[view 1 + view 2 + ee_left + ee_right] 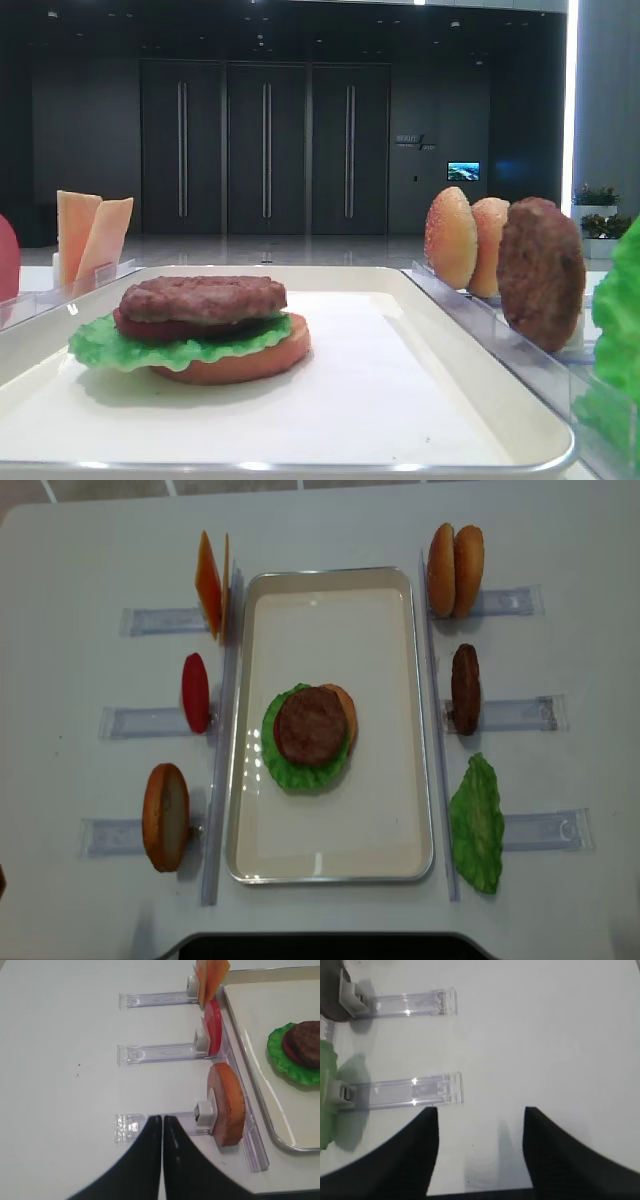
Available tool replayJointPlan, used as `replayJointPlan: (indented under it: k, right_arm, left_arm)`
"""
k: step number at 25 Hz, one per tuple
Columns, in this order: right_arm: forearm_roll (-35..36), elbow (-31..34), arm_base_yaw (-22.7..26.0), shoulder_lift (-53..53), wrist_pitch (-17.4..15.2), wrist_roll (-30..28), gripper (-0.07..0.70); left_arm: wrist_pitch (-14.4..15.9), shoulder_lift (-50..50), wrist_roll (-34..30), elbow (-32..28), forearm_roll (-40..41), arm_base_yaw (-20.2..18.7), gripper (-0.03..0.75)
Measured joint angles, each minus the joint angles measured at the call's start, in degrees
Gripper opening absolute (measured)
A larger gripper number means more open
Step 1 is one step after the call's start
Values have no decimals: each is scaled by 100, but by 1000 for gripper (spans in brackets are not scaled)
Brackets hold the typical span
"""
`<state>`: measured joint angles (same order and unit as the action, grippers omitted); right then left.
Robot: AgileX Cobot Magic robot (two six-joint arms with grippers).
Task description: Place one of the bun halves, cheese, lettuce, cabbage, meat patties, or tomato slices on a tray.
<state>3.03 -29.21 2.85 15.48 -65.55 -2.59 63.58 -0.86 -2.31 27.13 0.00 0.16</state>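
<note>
Cream-white tray [330,865] sits mid-table holding one stack: tan bun base [245,362] at bottom, frilly lettuce leaf [300,772] on it, a tomato slice [150,328] showing as a red edge, one meat patty [311,725] on top. Left of the tray, three clear racks [150,721] each hold upright pieces: two cheese slices [209,583] at the far one, one red tomato slice [195,692] in the middle, one bun half [165,816] at the near one. Right of the tray, three more racks: two bun halves [455,569] side by side touching, one spare patty [465,688], one spare lettuce leaf [477,823]. Left gripper [162,1125] hovers over the bare table just beside the near left rack, fingers pressed together, holding nothing. Right gripper [481,1115] hangs over the white table near two rack ends, fingers part open, empty.
</note>
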Motion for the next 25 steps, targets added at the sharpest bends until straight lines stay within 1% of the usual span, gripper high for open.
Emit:
replayJointPlan:
  k: [4,10,25]
  right_arm:
    - [70,16,0,-604,44,-67,350]
    - [120,16,0,-1551,44,-178,349]
    - [120,16,0,-1596,44,-180,349]
  left_arm:
    - [0,0,0,0,0,0,-7]
    - [0,0,0,0,0,0,-7]
    - [0,0,0,0,0,0,-7]
